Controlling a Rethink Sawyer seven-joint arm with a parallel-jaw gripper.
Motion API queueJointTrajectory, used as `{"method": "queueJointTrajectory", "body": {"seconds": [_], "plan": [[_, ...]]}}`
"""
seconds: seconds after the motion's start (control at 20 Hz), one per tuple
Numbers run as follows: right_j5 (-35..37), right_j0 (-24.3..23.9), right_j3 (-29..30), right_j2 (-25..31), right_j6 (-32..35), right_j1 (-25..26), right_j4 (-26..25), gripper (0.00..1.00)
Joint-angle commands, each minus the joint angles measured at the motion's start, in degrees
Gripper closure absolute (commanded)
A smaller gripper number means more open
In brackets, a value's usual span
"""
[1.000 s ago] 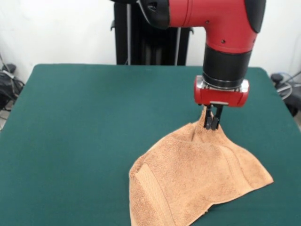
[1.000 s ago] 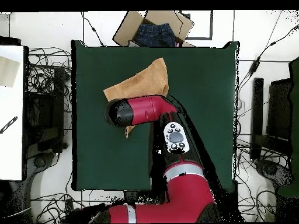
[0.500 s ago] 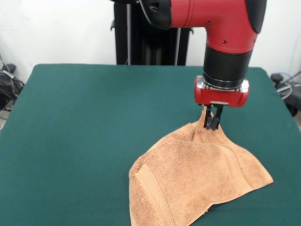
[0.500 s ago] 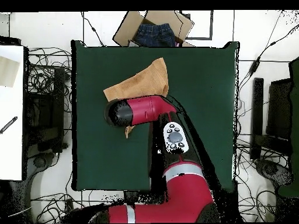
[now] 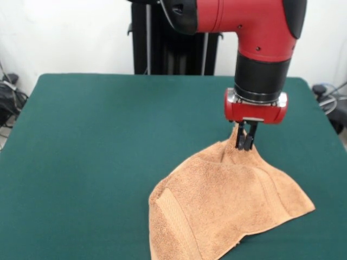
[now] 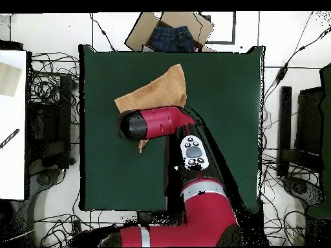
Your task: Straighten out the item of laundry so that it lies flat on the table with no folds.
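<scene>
Front view: hand (image 5: pixel 245 142) closed tight on a pinch of the towel (image 5: pixel 227 208), fingers together w/ cloth bunched up between them, at the towel's far peak. Rest of the towel fans down and toward the camera from that point, so it sits as a tent: apex lifted off the bench (image 5: pixel 108 151), lower skirt resting on the green top at near right of the frame, near edge running out of the bottom of the picture. Woven border band (image 5: pixel 173 214) shows on the left flank, a second one on the right flank; a ridge runs down from the pinch, i.e. cloth is doubled or creased there. Judgement: grip at an edge/corner is held high so the towel's own wt + drag on the felt pulls folds out when the arm translates; not flat yet, task approx. mid-way. Overhead view: arm (image 6: pixel 161 123) covers the pinch, tan cloth (image 6: pixel 158 90) visible beyond it, toward the side of the bench opposite the robot base, well inside the bench edges. Risk: terry grips felt, may bunch rather than slide.
</scene>
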Motion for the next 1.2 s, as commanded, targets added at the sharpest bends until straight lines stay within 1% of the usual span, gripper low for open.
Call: {"method": "queueJointTrajectory", "body": {"seconds": [0.05, 0.2, 0.3, 0.6, 0.8, 1.05, 1.1, 1.2], "plan": [[-1.68, -1.78, 5.43, 3.09, 0.73, 0.41, -0.83, 1.0], [-0.9, -2.83, 4.07, 3.8, -0.97, 2.04, -1.11, 1.0], [-1.15, -3.97, 4.17, 4.65, -2.08, 2.44, -1.33, 1.0], [0.53, -4.5, 4.48, 5.0, -2.5, 1.52, -1.27, 1.0], [0.95, -4.37, 5.11, 4.93, -1.88, 0.32, -1.01, 1.0], [2.03, -3.92, 8.36, 4.55, -0.18, -3.68, 0.29, 1.0], [2.67, -3.94, 8.51, 4.63, -0.35, -4.16, 0.51, 1.0], [5.44, -4.2, 6.84, 4.97, -1.54, -3.9, 1.12, 1.0]]}}
